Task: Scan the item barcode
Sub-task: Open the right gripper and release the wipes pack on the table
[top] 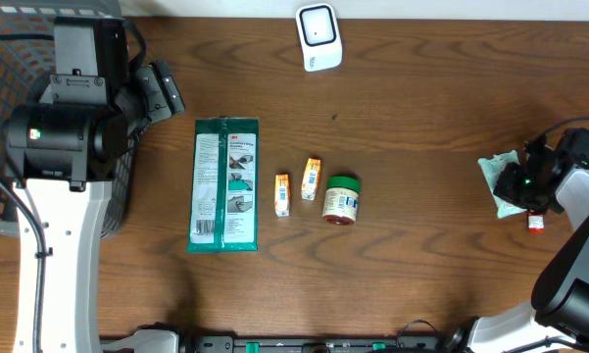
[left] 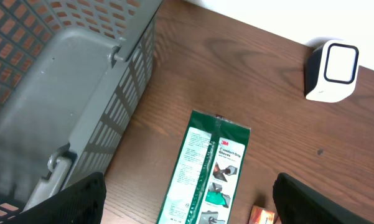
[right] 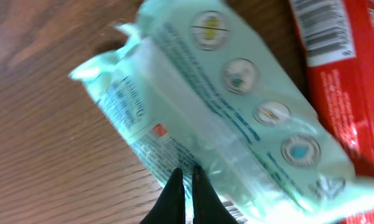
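The soft mint pack (right: pixel 224 106) could slip or crumple if the right end effector (right: pixel 188 169) only nips its thin wrapper. Then its barcode might never face the white scanner (top: pixel 319 37), which is far off. The red pack (right: pixel 342 74) just beside it could get dragged too. The right end effector is pressed together, with its tips at the pack's edge near the right side of the table (top: pixel 421 118). The left end effector (top: pixel 162 90) is spread wide.
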{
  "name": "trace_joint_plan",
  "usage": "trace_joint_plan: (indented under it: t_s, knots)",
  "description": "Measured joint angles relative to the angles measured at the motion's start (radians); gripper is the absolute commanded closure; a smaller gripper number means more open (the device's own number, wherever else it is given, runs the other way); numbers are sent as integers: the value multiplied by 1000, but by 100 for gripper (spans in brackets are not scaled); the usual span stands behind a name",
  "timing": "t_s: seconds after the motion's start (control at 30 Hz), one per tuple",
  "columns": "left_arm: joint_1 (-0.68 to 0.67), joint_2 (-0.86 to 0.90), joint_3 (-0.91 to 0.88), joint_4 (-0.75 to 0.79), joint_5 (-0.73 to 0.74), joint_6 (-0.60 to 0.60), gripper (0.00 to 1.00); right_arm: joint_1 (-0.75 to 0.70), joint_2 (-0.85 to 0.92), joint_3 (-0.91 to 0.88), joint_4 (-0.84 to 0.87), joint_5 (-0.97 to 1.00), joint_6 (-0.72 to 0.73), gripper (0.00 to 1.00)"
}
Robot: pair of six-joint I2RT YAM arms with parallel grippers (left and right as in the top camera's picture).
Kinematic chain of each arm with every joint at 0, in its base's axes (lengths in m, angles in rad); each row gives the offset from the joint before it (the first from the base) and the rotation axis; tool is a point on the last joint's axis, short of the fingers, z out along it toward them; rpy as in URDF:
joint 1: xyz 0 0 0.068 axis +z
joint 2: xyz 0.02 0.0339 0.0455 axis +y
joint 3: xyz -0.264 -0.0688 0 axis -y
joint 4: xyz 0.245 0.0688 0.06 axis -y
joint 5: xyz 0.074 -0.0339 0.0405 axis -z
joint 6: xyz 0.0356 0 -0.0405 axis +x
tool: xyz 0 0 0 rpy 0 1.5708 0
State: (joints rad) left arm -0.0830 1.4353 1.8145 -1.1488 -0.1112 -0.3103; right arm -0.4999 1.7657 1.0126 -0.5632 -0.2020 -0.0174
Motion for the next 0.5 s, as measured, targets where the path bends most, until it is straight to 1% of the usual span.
trace_joint_plan:
  t_s: [0.17,0.23,0.37,0.5]
  knots:
    - [0,0,0,0,0,0,14,0,0,0,0,-17,25,93]
    - [0,0,0,0,0,0,14,-1,0,0,0,-66,32,91]
    - [0,0,0,0,0,0,14,4,-3,0,-4,-214,52,92]
    - [0,0,0,0,0,0,14,42,-38,0,-23,-302,94,86]
